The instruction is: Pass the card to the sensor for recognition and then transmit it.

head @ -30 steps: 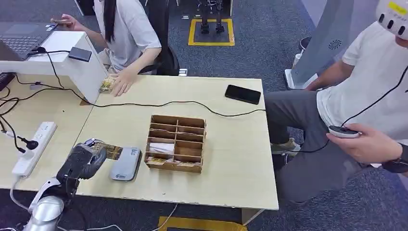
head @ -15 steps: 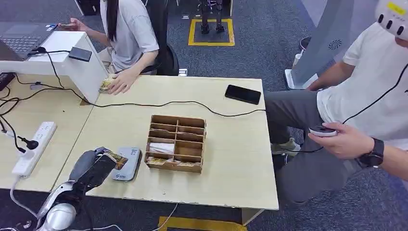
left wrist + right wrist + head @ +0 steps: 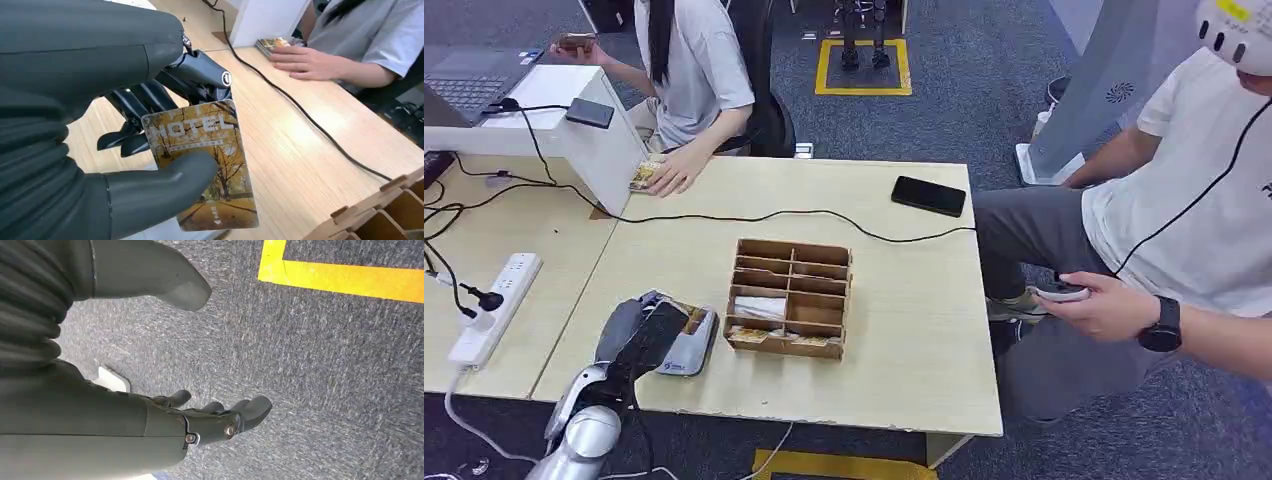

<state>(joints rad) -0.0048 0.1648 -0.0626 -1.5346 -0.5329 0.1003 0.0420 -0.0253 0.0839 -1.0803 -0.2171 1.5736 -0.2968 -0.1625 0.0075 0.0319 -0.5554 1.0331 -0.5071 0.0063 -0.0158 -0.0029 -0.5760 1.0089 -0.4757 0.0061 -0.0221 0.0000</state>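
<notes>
My left hand (image 3: 646,337) pinches a yellow hotel card (image 3: 210,160) between thumb and fingers. In the head view the card (image 3: 692,319) pokes out over the grey card sensor (image 3: 688,350), which lies flat near the table's front edge, left of the wooden organiser. Whether the card touches the sensor I cannot tell. My right hand (image 3: 210,422) hangs over the grey carpet with its fingers apart and nothing in it.
A wooden compartment organiser (image 3: 789,297) stands mid-table. A black cable (image 3: 824,213) crosses the table and a black phone (image 3: 929,196) lies at the far right. One person's hand (image 3: 672,172) rests on a card stack at the far left; another person sits at the right. A power strip (image 3: 496,305) lies left.
My left hand has carried the card to the right, from beside the sensor to over it. The seated person at right lowered the hand with the controller.
</notes>
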